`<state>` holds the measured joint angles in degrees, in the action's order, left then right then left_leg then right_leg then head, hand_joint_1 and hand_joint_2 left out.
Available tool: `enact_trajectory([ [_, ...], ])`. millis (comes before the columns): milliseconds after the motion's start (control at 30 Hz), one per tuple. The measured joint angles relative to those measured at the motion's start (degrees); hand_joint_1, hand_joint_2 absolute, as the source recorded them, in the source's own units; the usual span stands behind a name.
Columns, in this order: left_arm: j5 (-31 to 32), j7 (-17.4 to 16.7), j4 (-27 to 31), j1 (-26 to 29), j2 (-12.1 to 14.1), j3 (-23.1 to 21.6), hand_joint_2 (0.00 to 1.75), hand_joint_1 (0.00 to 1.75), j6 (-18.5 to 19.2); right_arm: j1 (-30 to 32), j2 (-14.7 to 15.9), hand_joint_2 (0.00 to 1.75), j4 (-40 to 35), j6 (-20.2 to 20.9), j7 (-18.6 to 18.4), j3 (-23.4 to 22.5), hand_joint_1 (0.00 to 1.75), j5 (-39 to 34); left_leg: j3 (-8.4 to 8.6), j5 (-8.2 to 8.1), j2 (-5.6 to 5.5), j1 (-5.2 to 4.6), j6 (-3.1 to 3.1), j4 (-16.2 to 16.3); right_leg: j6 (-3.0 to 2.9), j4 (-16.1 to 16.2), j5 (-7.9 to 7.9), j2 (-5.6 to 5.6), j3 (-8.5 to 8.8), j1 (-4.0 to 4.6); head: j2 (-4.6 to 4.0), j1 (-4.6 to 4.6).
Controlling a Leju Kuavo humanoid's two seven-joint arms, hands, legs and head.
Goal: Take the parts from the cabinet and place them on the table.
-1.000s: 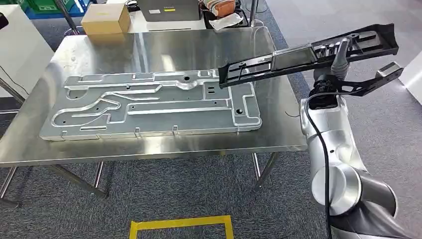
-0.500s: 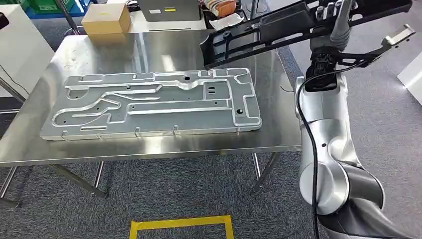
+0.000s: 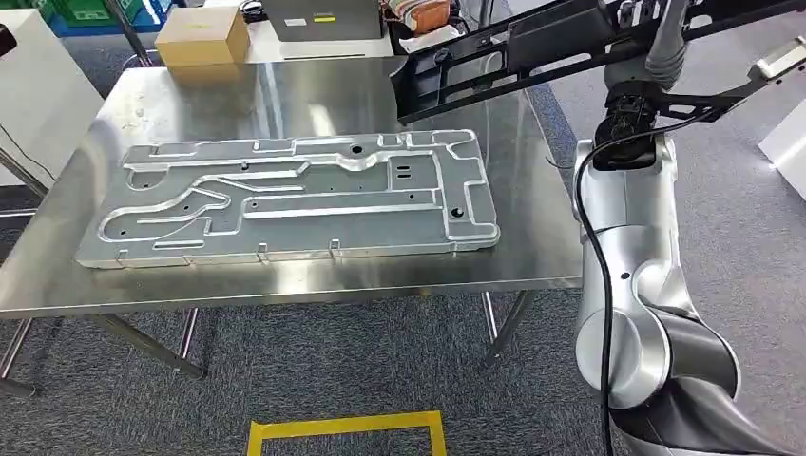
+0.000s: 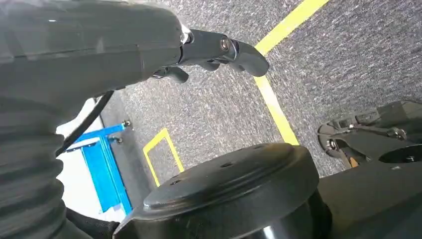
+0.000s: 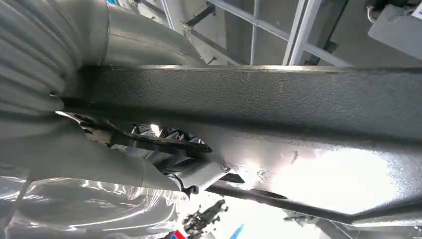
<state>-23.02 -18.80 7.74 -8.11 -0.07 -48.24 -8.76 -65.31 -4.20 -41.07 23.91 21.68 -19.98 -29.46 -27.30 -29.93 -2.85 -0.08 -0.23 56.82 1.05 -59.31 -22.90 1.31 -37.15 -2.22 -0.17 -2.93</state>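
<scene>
My right hand (image 3: 658,38) is raised high at the right side of the steel table (image 3: 285,90) and grips a long black plastic part (image 3: 513,52). The part slants down and leftward, and its free end hangs above the table's far right area. In the right wrist view the black part (image 5: 249,99) runs across the frame as a textured dark bar and hides most of the fingers. A large machined aluminium plate (image 3: 285,199) lies flat in the middle of the table. My left hand (image 4: 209,47) hangs over the carpet and holds nothing, its fingers loosely bent.
A cardboard box (image 3: 201,38) sits at the table's far left corner, with grey equipment and bags behind the far edge. A white cabinet (image 3: 38,85) stands to the left. Yellow tape (image 3: 347,429) marks the carpet in front of the table.
My right arm has lifted the black part higher and swung its free end toward the table's far edge. In the last half second it shifted slightly right. The aluminium plate stayed put.
</scene>
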Motion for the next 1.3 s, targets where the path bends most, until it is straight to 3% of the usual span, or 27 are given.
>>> enact_trajectory([
  [333, 1.0, -2.0, 0.0, -0.5, 0.1, -1.3, 1.75, 0.00, -0.7, 1.7, 1.4, 1.75, 1.8, 0.0, 1.8, -0.1, 1.75, -1.6, 0.01, 0.00, 0.00, 0.00, 0.00, 0.0, 0.00, 0.0, 0.00, -0.01, 0.01, -0.01, 0.00, 0.00],
  [500, 0.8, -2.1, 0.2, -0.5, 0.4, -1.4, 1.75, 0.00, -1.2, 3.0, 2.1, 1.75, 3.6, 0.1, 2.8, -0.2, 1.75, -1.6, -0.27, -0.07, -0.01, -0.37, 0.31, 0.5, 0.45, 0.2, 0.34, -0.02, 0.00, -0.47, 0.00, 0.00],
  [567, 0.7, -2.1, 0.3, -0.5, 0.5, -1.4, 1.75, 0.00, -1.2, 3.1, 2.4, 1.75, 4.1, 0.1, 2.8, -0.3, 1.75, -1.6, -0.33, 0.14, 0.12, -0.51, 0.70, 0.4, 0.93, 0.8, 0.69, 0.12, 0.14, -0.58, 0.00, 0.00],
  [600, 0.7, -2.1, 0.3, -0.5, 0.5, -1.4, 1.75, 0.00, -1.2, 3.1, 2.5, 1.75, 4.2, 0.1, 2.8, -0.3, 1.75, -1.5, -0.09, 0.56, 0.30, -0.43, 1.20, -0.4, 1.32, 1.2, 0.99, 0.32, 0.42, -0.28, 0.00, 0.00],
  [633, 0.7, -2.1, 0.4, -0.4, 0.5, -1.4, 1.75, 0.00, -1.3, 3.2, 2.7, 1.75, 4.2, 0.2, 2.8, -0.3, 1.75, -1.5, 0.98, 1.50, 0.51, 0.43, 1.56, -1.8, 1.37, 1.3, 0.77, 0.21, 0.39, -0.47, 0.00, 0.00],
  [700, 0.7, -2.0, 0.5, -0.3, 0.5, -1.5, 1.75, 0.00, -1.4, 3.2, 3.0, 1.75, 4.5, 0.3, 2.8, -0.4, 1.75, -1.5, 1.34, 2.08, 0.80, 0.41, 1.94, -2.7, 1.68, -3.4, -2.18, -0.71, -1.73, -0.17, 0.00, 0.02],
  [767, 0.8, -2.0, 0.5, -0.2, 0.5, -1.6, 1.75, 0.00, -1.4, 3.5, 3.1, 1.75, 4.9, 0.2, 2.8, -0.4, 1.75, -1.4, 1.28, 2.05, 0.95, 0.41, 1.90, -2.6, 2.00, -12.6, -5.65, -1.02, -6.17, -0.26, 0.00, 0.02],
  [800, 0.8, -2.0, 0.5, -0.2, 0.5, -1.7, 1.75, 0.00, -1.4, 3.7, 3.2, 1.75, 5.1, 0.2, 2.8, -0.4, 1.75, -1.3, 1.34, 1.94, 0.92, 0.44, 1.81, -2.6, 2.12, -15.3, -5.84, -1.12, -7.65, -0.33, 0.00, 0.02],
  [833, 0.7, -2.0, 0.5, -0.2, 0.5, -1.8, 1.75, 0.00, -1.4, 4.0, 3.2, 1.75, 5.3, 0.2, 2.8, -0.5, 1.75, -1.3, 1.52, 1.70, 0.87, 0.54, 1.62, -2.5, 2.19, -14.8, -4.54, -1.21, -7.80, -0.39, 0.00, 0.02],
  [867, 0.7, -1.9, 0.6, -0.2, 0.5, -1.9, 1.75, 0.00, -1.4, 4.0, 3.2, 1.75, 5.4, 0.2, 2.7, -0.5, 1.75, -1.3, 1.78, 1.34, 0.75, 0.67, 1.28, -2.3, 2.19, -12.0, -2.34, -1.27, -6.55, -0.43, 0.00, 0.02],
  [933, 0.6, -1.9, 0.7, -0.2, 0.5, -1.9, 1.75, 0.00, -1.5, 3.9, 3.2, 1.75, 5.5, 0.2, 2.5, -0.5, 1.75, -1.0, 2.48, 0.17, 0.63, 0.98, 0.58, -1.7, 2.39, -2.1, 3.12, -1.32, -1.85, -0.70, 0.00, 0.02],
  [967, 0.5, -1.9, 0.7, -0.2, 0.6, -2.0, 1.75, 0.00, -1.6, 4.0, 3.3, 1.75, 5.7, 0.2, 2.5, -0.5, 1.75, -0.8, 2.13, -0.42, 0.58, 0.86, 0.02, -1.7, 2.25, -1.2, 1.25, -1.13, -1.15, -0.52, 0.00, 0.02],
  [1000, 0.5, -1.9, 0.7, -0.3, 0.7, -2.0, 1.75, 0.00, -1.6, 3.7, 3.3, 1.75, 6.0, 0.3, 2.5, -0.5, 1.75, -0.6, 1.93, -0.89, 0.61, 0.66, -0.45, -0.8, 1.68, 0.0, 0.88, -0.89, -0.56, -0.19, 0.00, 0.09],
  [1033, 0.4, -2.0, 0.8, -0.4, 0.7, -2.0, 1.75, 0.00, -1.6, 3.8, 3.3, 1.75, 6.1, 0.3, 2.4, -0.5, 1.75, -0.5, 1.63, -0.90, 0.56, 0.64, -0.62, -1.1, 0.28, -0.5, 0.24, -0.92, -0.82, -0.16, 0.00, 0.00],
  [1133, 0.2, -2.1, 0.8, -0.3, 0.7, -2.1, 1.75, 0.00, -1.7, 4.2, 3.3, 1.75, 6.6, 0.4, 2.5, -0.5, 1.75, -0.3, 2.29, -1.95, 0.86, 0.78, -1.45, -1.3, -1.10, -0.5, -0.66, -1.07, -0.67, -0.11, 0.00, -0.02],
  [1167, 0.2, -2.2, 0.8, -0.4, 0.7, -2.1, 1.75, 0.00, -1.7, 4.0, 3.3, 1.75, 6.6, 0.4, 2.5, -0.5, 1.75, -0.3, 1.64, -2.82, 1.75, 0.66, -1.47, 0.8, -1.49, -0.5, -0.91, -1.13, -0.48, -0.03, 0.00, 0.00],
  [1200, 0.0, -2.2, 0.8, -0.5, 0.7, -2.1, 1.75, 0.00, -1.7, 3.7, 3.3, 1.75, 6.7, 0.4, 2.4, -0.5, 1.75, -0.2, -0.07, -4.44, 2.07, 0.43, -1.49, 4.5, -1.79, -0.5, -1.10, -1.13, -0.30, 0.09, 0.00, 0.00],
  [1267, -0.2, -2.2, 0.8, -0.8, 0.7, -2.2, 1.75, 0.00, -1.7, 3.7, 3.3, 1.75, 6.9, 0.4, 2.4, -0.5, 1.75, -0.1, -4.33, -8.07, 2.15, -0.28, -1.33, 14.0, -2.34, -0.5, -1.59, -1.23, 0.23, 0.60, 0.00, 0.00],
  [1300, -0.3, -2.3, 0.9, -0.9, 0.6, -2.2, 1.75, 0.00, -1.6, 3.9, 3.3, 1.75, 7.1, 0.3, 2.4, -0.5, 1.75, -0.1, -5.83, -8.87, 2.15, -0.83, -0.99, 17.7, -2.56, -0.5, -1.93, -1.29, 0.71, 0.96, 0.00, 0.00],
])
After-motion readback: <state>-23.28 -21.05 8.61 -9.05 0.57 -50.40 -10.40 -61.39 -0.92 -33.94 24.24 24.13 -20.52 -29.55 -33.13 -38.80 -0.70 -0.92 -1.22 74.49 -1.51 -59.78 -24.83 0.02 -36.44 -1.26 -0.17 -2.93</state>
